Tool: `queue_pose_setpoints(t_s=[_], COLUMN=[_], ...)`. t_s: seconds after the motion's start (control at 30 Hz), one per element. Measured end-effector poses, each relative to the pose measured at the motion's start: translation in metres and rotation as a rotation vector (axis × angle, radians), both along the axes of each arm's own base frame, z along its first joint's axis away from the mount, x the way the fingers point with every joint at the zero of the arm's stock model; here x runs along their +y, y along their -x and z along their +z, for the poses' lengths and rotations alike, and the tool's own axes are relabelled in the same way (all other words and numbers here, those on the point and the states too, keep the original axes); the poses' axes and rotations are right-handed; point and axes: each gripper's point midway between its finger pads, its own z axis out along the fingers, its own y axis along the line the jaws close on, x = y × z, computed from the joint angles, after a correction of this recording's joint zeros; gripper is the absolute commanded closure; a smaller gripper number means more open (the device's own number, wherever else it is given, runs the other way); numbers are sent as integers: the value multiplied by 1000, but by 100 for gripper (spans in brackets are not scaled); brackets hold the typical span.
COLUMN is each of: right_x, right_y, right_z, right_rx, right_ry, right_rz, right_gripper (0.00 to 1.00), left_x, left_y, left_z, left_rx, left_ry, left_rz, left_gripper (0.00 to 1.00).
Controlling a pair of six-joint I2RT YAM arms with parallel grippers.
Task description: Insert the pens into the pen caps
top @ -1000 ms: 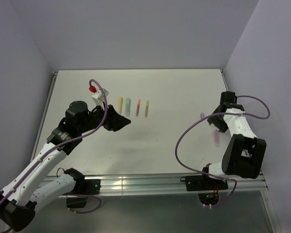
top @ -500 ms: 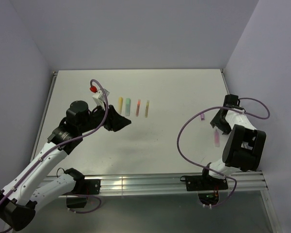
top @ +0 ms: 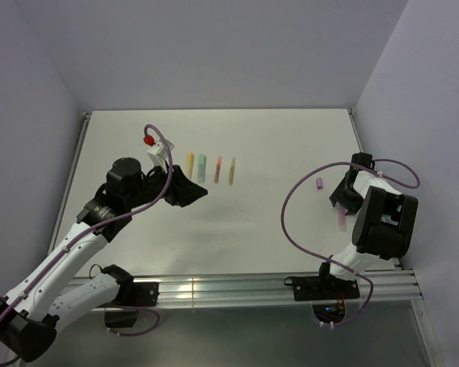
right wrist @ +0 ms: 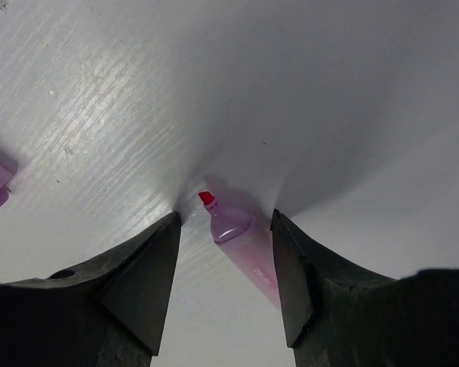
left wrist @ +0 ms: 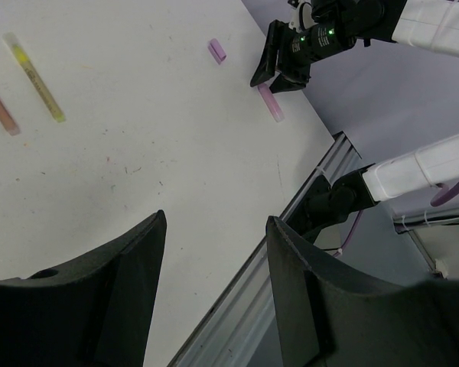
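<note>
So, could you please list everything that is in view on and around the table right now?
Row of pens: four, yellow pen, mint pen, orange-red pen, yellow-green pen; side by side mid-table.
Pink pen: one, pink with a red tip, uncapped; lying on the table's right side.
Purple cap: one, purple; on the table, apart from the pink pen.
Table: one, white.
Left gripper: one, black; open and empty, near the row.
Right gripper: one, black; open, fingers either side of the pink pen.
</note>
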Motion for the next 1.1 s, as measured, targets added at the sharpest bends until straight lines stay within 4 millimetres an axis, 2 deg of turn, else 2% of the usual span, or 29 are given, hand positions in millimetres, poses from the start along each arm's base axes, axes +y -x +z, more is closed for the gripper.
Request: queue_pose_setpoints(t_s=[0.23,0.47,0.6,0.7,0.8,1.1], right_x=[1,1,2,3,5,10], right_y=[-4,-5,-5,-6,-7,-9], right_z=[-1,-1,-1,-1,-1,-1], right_rx=[-17,-24,-26,-28,-31,-29], right_ry=[-8,-11,-16,-21,-27,-25], right_rz=[-18,-33,-42,-46,-48,-22], right_gripper=[57,62,69,67,57,52], left_x=[0,0,-1,-1,-1,-1], left_y=[0,0,1,1,1,1], left_z=[-1,-1,-1,0,0,0], left_rx=[3,3,4,3,4,3], left_ry=[-1,-1,1,1,1,1], left_rz=[-2,-3,-9,-10,-10,-9], left_gripper=[40,40,40,40,40,39])
